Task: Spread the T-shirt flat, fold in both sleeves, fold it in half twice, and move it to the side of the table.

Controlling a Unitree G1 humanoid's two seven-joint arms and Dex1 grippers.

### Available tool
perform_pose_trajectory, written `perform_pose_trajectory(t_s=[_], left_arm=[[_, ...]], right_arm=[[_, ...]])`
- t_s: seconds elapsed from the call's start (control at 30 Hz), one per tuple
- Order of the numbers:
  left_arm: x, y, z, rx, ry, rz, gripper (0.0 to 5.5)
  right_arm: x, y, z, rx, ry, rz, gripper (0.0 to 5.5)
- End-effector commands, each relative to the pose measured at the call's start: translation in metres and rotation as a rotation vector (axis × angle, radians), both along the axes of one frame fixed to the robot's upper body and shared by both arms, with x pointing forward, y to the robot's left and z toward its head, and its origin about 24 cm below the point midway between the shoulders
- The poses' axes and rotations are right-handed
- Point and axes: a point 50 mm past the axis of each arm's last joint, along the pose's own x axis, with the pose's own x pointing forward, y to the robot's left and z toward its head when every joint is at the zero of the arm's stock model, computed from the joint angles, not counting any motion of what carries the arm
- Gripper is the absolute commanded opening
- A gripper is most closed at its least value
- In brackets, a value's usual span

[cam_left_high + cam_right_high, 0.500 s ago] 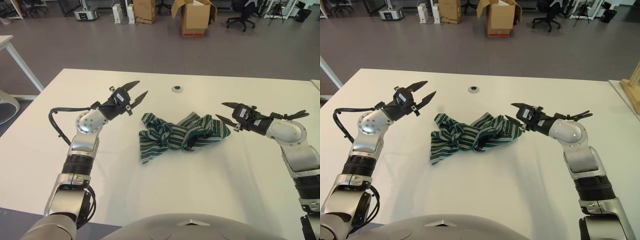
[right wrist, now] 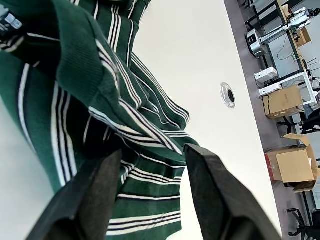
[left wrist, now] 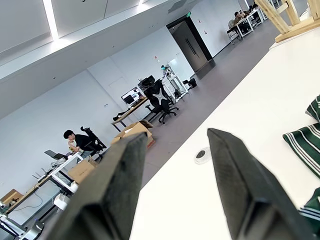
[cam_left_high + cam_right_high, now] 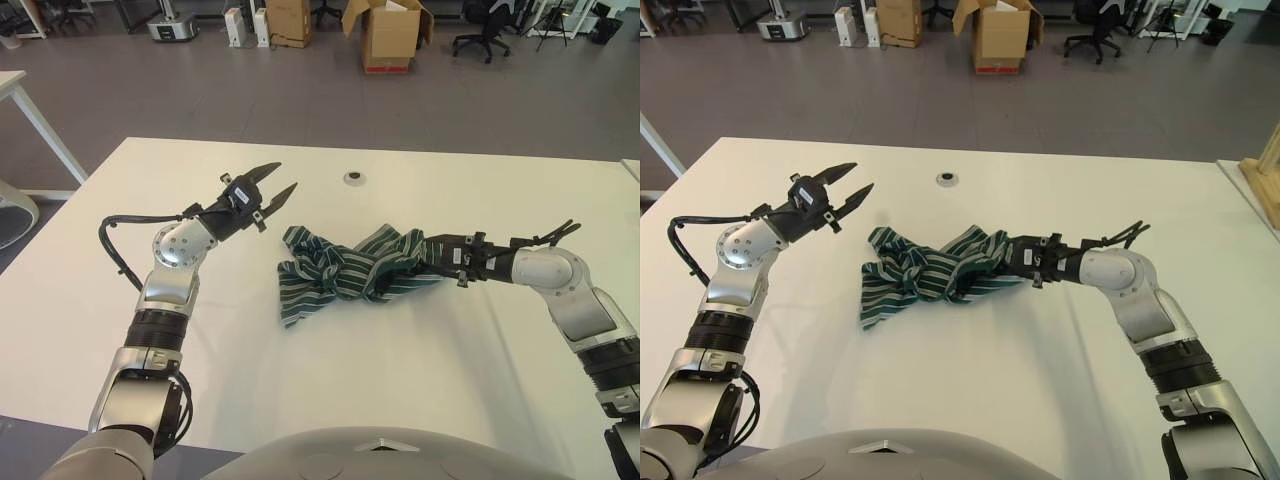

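The left gripper [image 4: 284, 176] hangs above the white table [image 4: 470, 390], just off the upper left of the cloth, with its two fingers spread apart and nothing between them. To its right, near the middle of the table, the green striped T-shirt [image 4: 350, 272] lies crumpled and twisted into a rope-like bundle, not yet spread. At the bundle's right end sits the right gripper [image 4: 432, 256], low over the table, its fingers [image 2: 214, 197] parted and straddling a raised fold of the striped cloth without closing on it. A small round cable port [image 4: 354, 178] sits in the table behind the shirt. The shirt looks light, soft and limp, so it should sag and drag rather than hold its shape. Pinching a thin edge such as the hem or a shoulder seam at each end, not the thick middle knot, seems best for pulling it flat. Against half a second ago, the right gripper has pushed in from just beside the shirt onto its right end, while the left gripper and the bundle sit as they did.
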Motion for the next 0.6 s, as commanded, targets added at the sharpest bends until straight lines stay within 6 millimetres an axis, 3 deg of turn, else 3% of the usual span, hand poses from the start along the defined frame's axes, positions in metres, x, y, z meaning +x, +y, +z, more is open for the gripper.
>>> perform_pose_trajectory(t_s=[0.03,0.2,0.37,0.6], left_arm=[[-0.001,-0.002,0.0,0.009,-0.004,-0.007,2.19],[-0.002,-0.002,-0.001,0.008,-0.001,-0.007,2.19],[-0.003,-0.003,-0.003,0.01,0.004,-0.009,2.21],[0.0,-0.004,-0.005,0.124,0.012,-0.097,2.21]], right_arm=[[0.008,0.009,0.003,-0.009,-0.028,0.045,2.29],[0.006,0.014,-0.006,-0.066,0.022,0.113,2.29],[0.009,0.013,-0.006,-0.068,0.022,0.12,1.63],[0.006,0.019,-0.011,-0.043,0.022,0.135,0.27]])
